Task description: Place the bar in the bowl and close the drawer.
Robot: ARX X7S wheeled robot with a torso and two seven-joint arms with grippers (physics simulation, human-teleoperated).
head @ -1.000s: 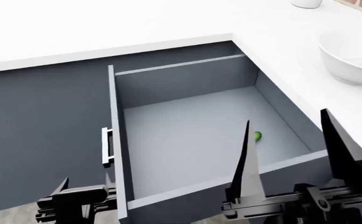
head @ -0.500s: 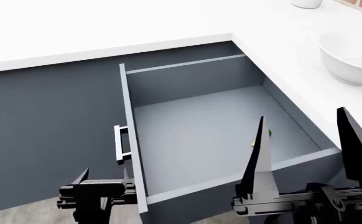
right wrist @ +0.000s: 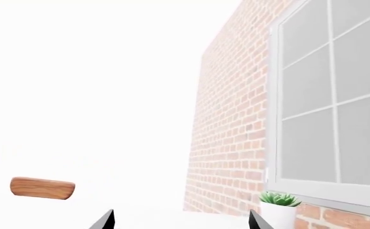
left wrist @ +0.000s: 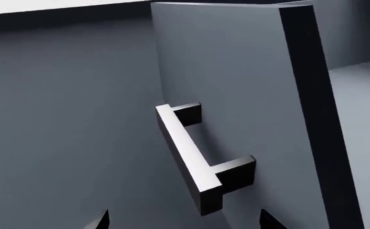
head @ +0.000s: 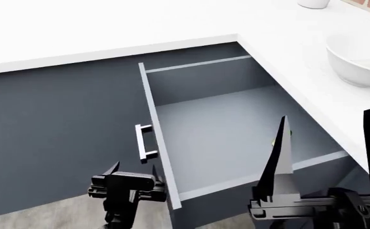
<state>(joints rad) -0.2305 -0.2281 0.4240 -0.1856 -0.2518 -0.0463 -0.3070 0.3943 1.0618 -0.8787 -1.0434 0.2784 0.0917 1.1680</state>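
Head view: drawer open, handle vertical; both claws apart, empty.

The left gripper sits low at the head view's bottom edge, its short dark fingers pointing upward with a gap between them; both tips peek into its wrist view, set apart. The right gripper stands taller at the bottom right corner, its two long black fingers upright and spread wide.
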